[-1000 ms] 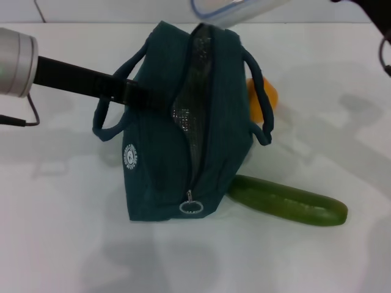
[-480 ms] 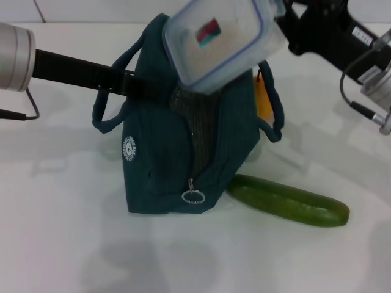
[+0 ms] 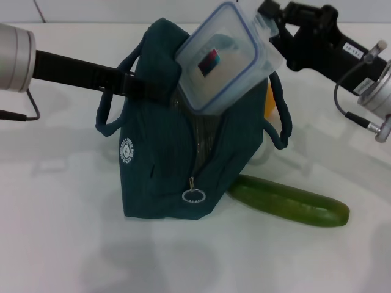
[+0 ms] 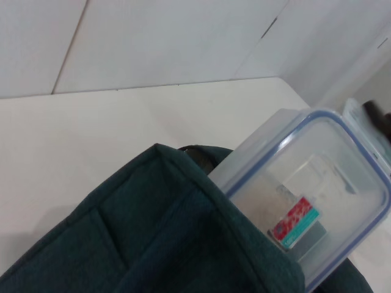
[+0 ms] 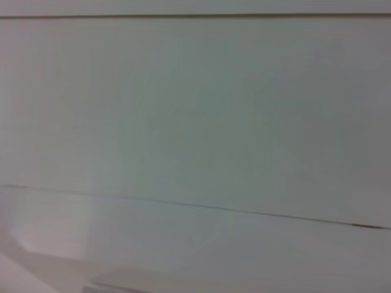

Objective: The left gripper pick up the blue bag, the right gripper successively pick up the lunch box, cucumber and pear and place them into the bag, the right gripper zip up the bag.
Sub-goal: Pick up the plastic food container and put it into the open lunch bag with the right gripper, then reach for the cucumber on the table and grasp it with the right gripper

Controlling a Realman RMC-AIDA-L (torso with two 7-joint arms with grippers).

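The dark blue-green bag (image 3: pixel 171 165) stands on the white table with its zip open, held up at its top left side by my left gripper (image 3: pixel 143 88), which is shut on the fabric. My right gripper (image 3: pixel 275 27) is shut on the clear lunch box (image 3: pixel 226 58), which is tilted with its lower end in the bag's mouth; the left wrist view shows the lunch box (image 4: pixel 305 195) against the bag's rim (image 4: pixel 183 183). The cucumber (image 3: pixel 287 200) lies beside the bag's front right corner. An orange-yellow pear (image 3: pixel 269 101) shows behind the bag's right handle.
The zip's ring pull (image 3: pixel 192 195) hangs at the bag's near end. The bag's handles (image 3: pixel 107 116) stick out to both sides. The white table (image 3: pixel 61 244) spreads around the bag. The right wrist view shows only a pale wall.
The right arm has brought the lunch box down from the far edge onto the bag's opening and tilted it in. The bag has shifted slightly. The cucumber has stayed put.
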